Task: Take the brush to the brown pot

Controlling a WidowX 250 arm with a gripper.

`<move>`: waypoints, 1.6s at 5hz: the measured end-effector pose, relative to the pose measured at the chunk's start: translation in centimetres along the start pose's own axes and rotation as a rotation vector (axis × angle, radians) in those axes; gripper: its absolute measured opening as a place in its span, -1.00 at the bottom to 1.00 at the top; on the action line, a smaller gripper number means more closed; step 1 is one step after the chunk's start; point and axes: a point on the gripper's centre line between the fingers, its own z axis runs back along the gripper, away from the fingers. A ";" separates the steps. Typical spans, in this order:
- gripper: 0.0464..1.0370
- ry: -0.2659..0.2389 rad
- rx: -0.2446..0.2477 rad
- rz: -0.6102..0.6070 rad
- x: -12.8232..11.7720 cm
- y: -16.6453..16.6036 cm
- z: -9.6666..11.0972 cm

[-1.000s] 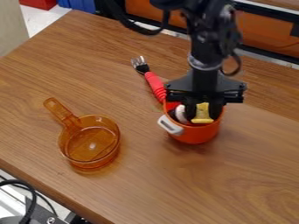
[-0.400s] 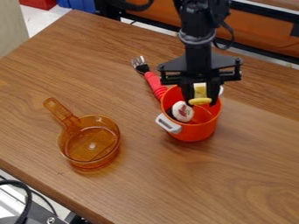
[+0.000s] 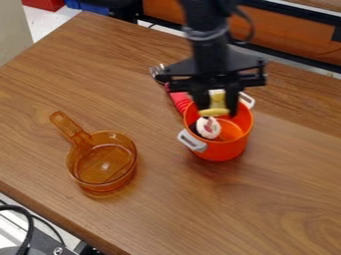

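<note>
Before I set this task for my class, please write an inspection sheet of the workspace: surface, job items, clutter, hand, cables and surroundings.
Surface: brown wood-grain table; spills: nothing seen.
Job item, brush: probably the yellow piece in the grip; not at the brown pot.
Job item, brown pot: see-through amber pot, upright, its handle pointing away from the near table edge.
Clutter: orange-red pot with light handles, a white round item inside; red-handled fork lying beside it.
Hand: black hand over the orange-red pot, closed on the yellow piece.
Cables: black cable at lower left; another loops beside the arm.
Surroundings: orange panel behind the table; red box at upper left.
</note>
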 end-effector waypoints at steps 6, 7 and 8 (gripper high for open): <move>-0.41 -0.084 0.074 -0.238 -3.0 13.6 0.3; -0.41 -0.101 0.101 -0.290 -4.2 13.5 -1.2; -0.41 -0.120 0.115 -0.308 -4.8 13.2 -2.1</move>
